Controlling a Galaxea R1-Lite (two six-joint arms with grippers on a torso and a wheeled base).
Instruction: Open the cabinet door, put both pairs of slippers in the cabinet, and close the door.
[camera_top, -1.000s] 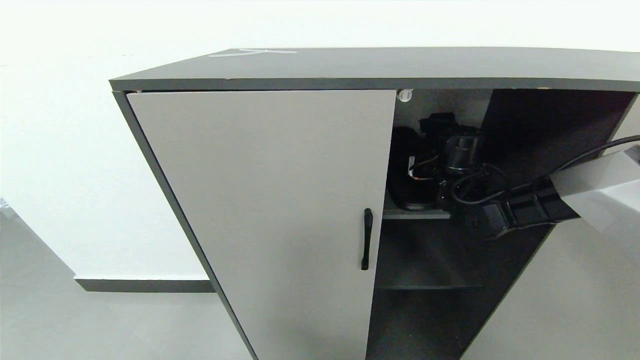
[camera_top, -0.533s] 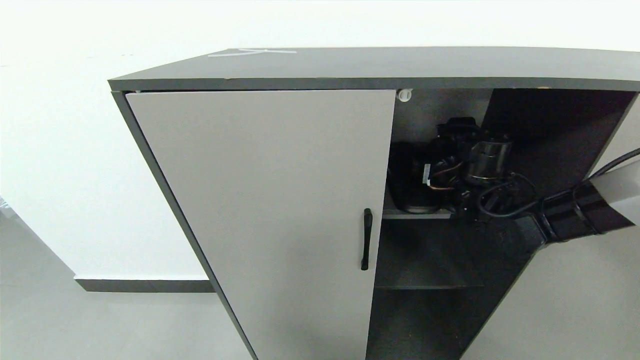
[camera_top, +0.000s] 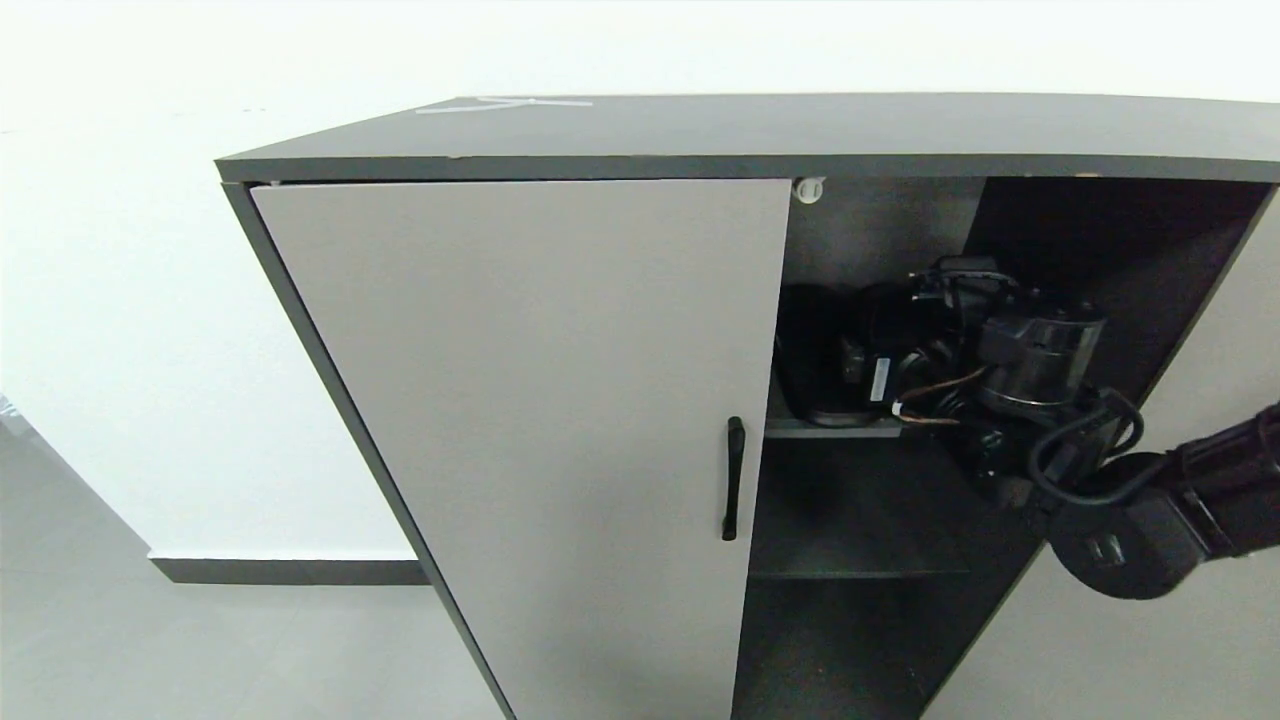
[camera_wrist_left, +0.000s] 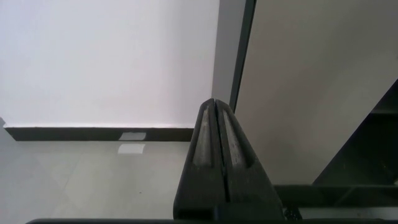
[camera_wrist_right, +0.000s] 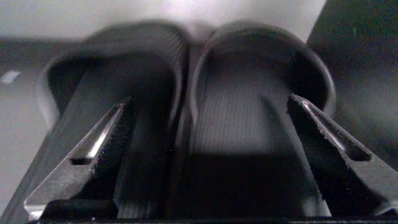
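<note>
The dark cabinet (camera_top: 700, 130) has its left door (camera_top: 520, 400) closed and its right door (camera_top: 1150, 650) swung open. A pair of black slippers (camera_top: 815, 360) lies on the upper shelf (camera_top: 835, 430), just behind the closed door's edge. My right gripper (camera_top: 870, 360) is inside the cabinet in front of them. Seen from the right wrist, the right gripper (camera_wrist_right: 208, 102) is open, and the two ribbed slippers (camera_wrist_right: 249, 143) lie side by side between and beyond its fingers (camera_wrist_right: 99, 149). My left gripper (camera_wrist_left: 214, 106) is shut on nothing, low beside the cabinet's left side.
A black handle (camera_top: 734, 480) hangs on the closed door's right edge. A lower shelf (camera_top: 860, 572) sits under the slippers' shelf. A white wall and grey floor (camera_top: 200, 650) lie to the cabinet's left, with a dark baseboard (camera_wrist_left: 93, 133) along the wall.
My right arm has drawn back from the shelf, toward the right and toward me. The slippers have stayed on the upper shelf.
</note>
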